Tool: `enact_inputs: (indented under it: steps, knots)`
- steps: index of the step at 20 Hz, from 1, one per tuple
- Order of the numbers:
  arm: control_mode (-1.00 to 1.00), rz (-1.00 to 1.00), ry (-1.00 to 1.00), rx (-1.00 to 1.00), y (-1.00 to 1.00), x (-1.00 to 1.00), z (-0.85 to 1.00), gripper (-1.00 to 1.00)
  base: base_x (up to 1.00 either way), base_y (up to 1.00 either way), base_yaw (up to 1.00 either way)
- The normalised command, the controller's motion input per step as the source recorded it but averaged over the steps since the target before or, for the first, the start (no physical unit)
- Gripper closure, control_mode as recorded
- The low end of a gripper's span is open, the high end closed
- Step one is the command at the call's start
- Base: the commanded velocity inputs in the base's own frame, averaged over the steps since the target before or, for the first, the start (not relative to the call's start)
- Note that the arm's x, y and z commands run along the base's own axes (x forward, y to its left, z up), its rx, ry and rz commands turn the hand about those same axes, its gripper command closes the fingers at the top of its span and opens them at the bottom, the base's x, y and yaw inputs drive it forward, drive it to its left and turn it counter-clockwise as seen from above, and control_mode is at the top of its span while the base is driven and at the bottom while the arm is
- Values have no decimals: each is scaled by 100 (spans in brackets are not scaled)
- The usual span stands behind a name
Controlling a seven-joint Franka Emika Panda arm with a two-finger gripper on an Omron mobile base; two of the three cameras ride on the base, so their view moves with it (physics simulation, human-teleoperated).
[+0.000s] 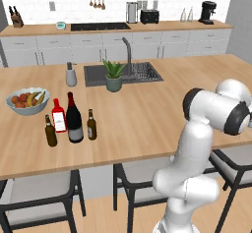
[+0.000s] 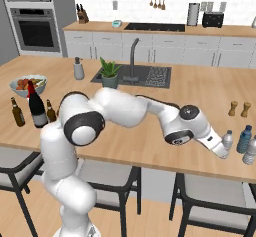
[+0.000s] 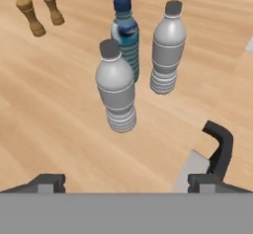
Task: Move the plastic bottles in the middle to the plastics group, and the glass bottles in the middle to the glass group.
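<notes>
My gripper (image 3: 126,182) is open, its fingertips (image 3: 49,181) spread wide and holding nothing. Just ahead of it a clear plastic bottle (image 3: 116,87) with a grey cap stands upright on the wooden counter, free of the fingers. Behind it stand a blue-capped bottle (image 3: 126,35) and another clear bottle (image 3: 167,48). In the right base view the gripper (image 2: 220,151) is low at the counter's right front edge, beside that bottle (image 2: 227,140). Far left, the tall dark wine bottle (image 1: 74,119) and small brown beer bottle (image 1: 91,125) stand next to the red-labelled bottle (image 1: 59,115) and the plain brown bottle (image 1: 50,131).
Two wooden shakers (image 3: 39,11) stand beyond the plastic bottles. A fruit bowl (image 1: 27,101), a grey soap dispenser (image 1: 71,74), a potted plant (image 1: 113,75) and the sink (image 1: 142,72) lie further back. Dark stools (image 3: 220,149) sit below the counter's front edge.
</notes>
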Motion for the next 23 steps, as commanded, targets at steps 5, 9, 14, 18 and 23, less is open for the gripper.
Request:
enact_inputs:
  steps: [5,9,14,18,23]
  knots:
    - [-100,0,-2,-7,97,-48,58,-100,0,0,0]
    - [-100,2,-3,-7,78,-10,100,-100,0,0,0]
    - [-100,5,0,-4,59,-3,100,-100,0,0,0]
    - [-100,13,0,-1,64,-15,100,-100,0,0,0]
    - [-100,15,-2,1,39,-27,75,-100,0,0,0]
